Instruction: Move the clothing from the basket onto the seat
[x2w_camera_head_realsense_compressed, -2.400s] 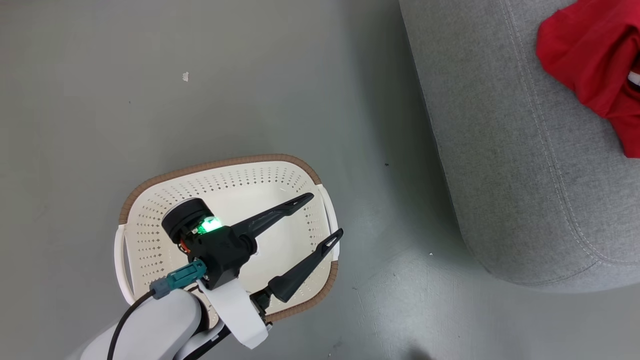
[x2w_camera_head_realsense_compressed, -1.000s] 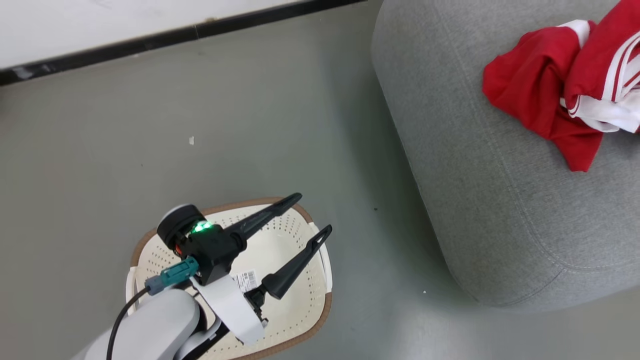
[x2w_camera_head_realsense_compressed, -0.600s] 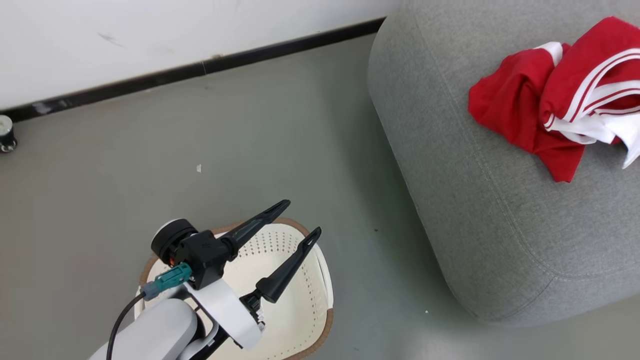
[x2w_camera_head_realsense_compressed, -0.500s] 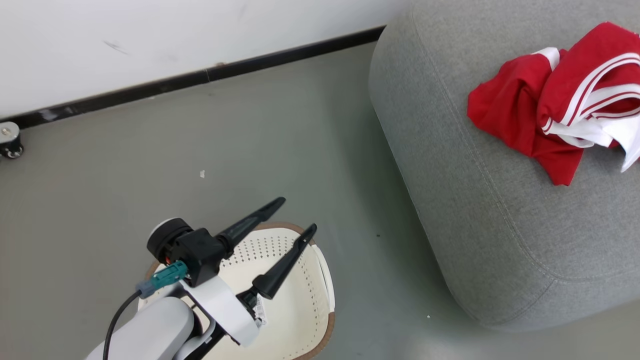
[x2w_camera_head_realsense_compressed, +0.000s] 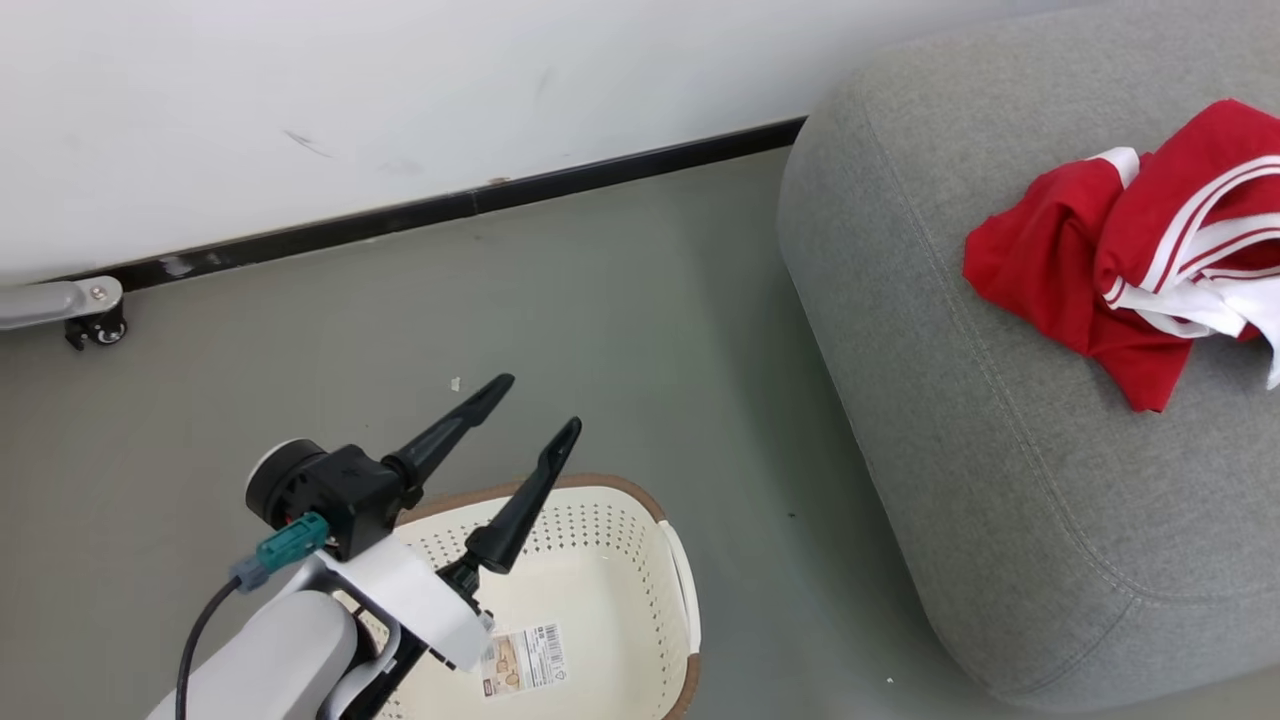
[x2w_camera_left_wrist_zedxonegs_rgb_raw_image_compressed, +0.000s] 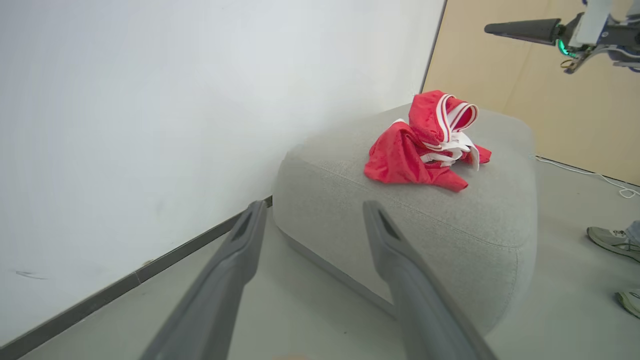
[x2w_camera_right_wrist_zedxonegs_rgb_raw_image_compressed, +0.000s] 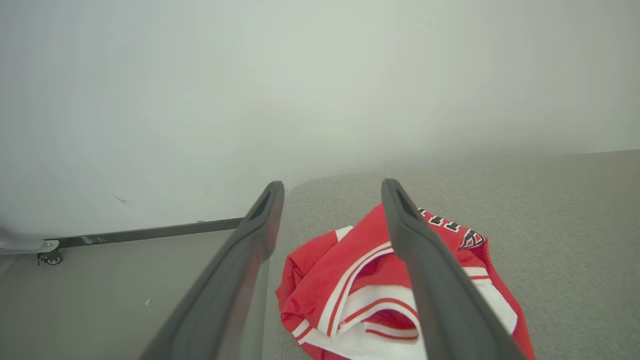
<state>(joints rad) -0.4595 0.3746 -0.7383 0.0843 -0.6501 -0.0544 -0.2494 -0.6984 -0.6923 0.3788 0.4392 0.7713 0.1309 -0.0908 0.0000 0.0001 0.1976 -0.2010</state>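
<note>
The clothing (x2w_camera_head_realsense_compressed: 1120, 270), red garments with white stripes, lies bunched on top of the grey seat (x2w_camera_head_realsense_compressed: 1000, 450). The cream basket (x2w_camera_head_realsense_compressed: 686, 590) stands on the floor left of the seat, with just a label sticker on its bottom. My left gripper (x2w_camera_head_realsense_compressed: 536, 404) is open and holds nothing, raised over the basket's far-left rim with its fingers pointing toward the wall. Its wrist view looks past the left gripper (x2w_camera_left_wrist_zedxonegs_rgb_raw_image_compressed: 315, 210) to the clothing (x2w_camera_left_wrist_zedxonegs_rgb_raw_image_compressed: 410, 155) on the seat (x2w_camera_left_wrist_zedxonegs_rgb_raw_image_compressed: 450, 225). My right gripper (x2w_camera_right_wrist_zedxonegs_rgb_raw_image_compressed: 334, 187) hangs open above the clothing (x2w_camera_right_wrist_zedxonegs_rgb_raw_image_compressed: 345, 285) and the seat (x2w_camera_right_wrist_zedxonegs_rgb_raw_image_compressed: 550, 225), apart from both.
A white wall with a black skirting board (x2w_camera_head_realsense_compressed: 450, 210) runs behind the floor. A metal leg on a caster (x2w_camera_head_realsense_compressed: 95, 325) stands at the far left. A person's shoes (x2w_camera_left_wrist_zedxonegs_rgb_raw_image_compressed: 612, 240) are on the floor beyond the seat. A white cable (x2w_camera_left_wrist_zedxonegs_rgb_raw_image_compressed: 600, 177) lies there too.
The head camera has swung upward, bringing the wall into view. My left gripper, still open, has risen from over the basket's middle toward its far rim. The clothing has not moved.
</note>
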